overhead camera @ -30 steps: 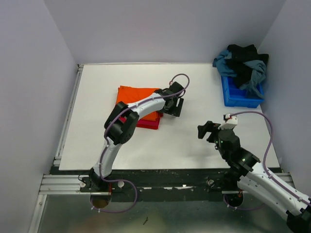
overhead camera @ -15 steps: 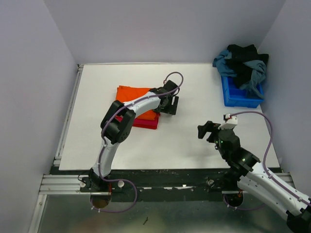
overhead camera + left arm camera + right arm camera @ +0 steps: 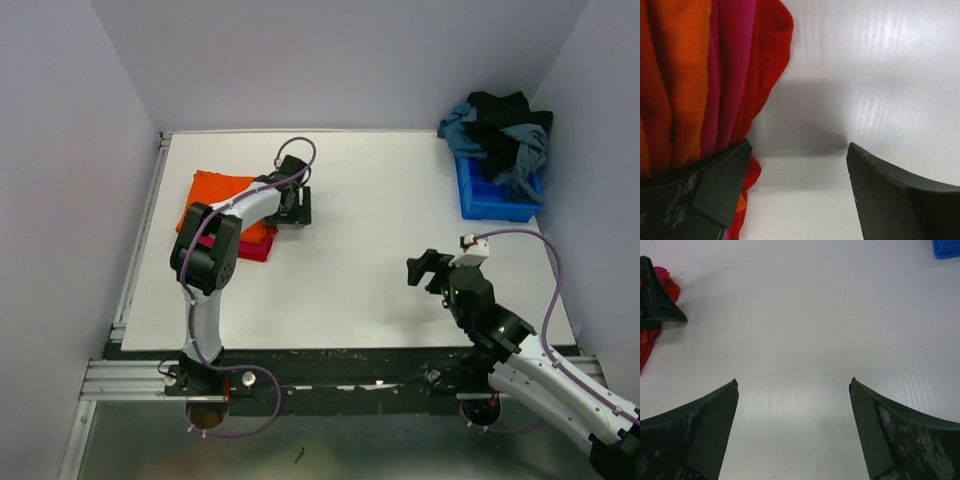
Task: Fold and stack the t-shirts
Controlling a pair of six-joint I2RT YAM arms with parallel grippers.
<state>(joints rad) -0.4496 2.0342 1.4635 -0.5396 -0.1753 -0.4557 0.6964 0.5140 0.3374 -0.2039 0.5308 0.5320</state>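
A folded bright orange t-shirt [image 3: 214, 193] lies on a folded crimson red t-shirt [image 3: 256, 249] at the table's left. My left gripper [image 3: 293, 208] is open at the stack's right edge. In the left wrist view its left finger [image 3: 720, 185] presses against the orange [image 3: 685, 75] and red [image 3: 765, 50] folds, with bare table between the jaws [image 3: 797, 150]. My right gripper [image 3: 425, 268] is open and empty above bare table at the near right, as the right wrist view [image 3: 793, 382] shows. Black and grey-blue t-shirts [image 3: 502, 133] are heaped in the bin.
A rigid blue plastic bin [image 3: 492, 199] stands at the far right; its corner shows in the right wrist view [image 3: 946, 247]. White walls close the table on three sides. A metal rail [image 3: 140, 240] runs along the left edge.
My left gripper has swept to the left with the orange and red stack pushed along in front of it. The right arm has not moved.
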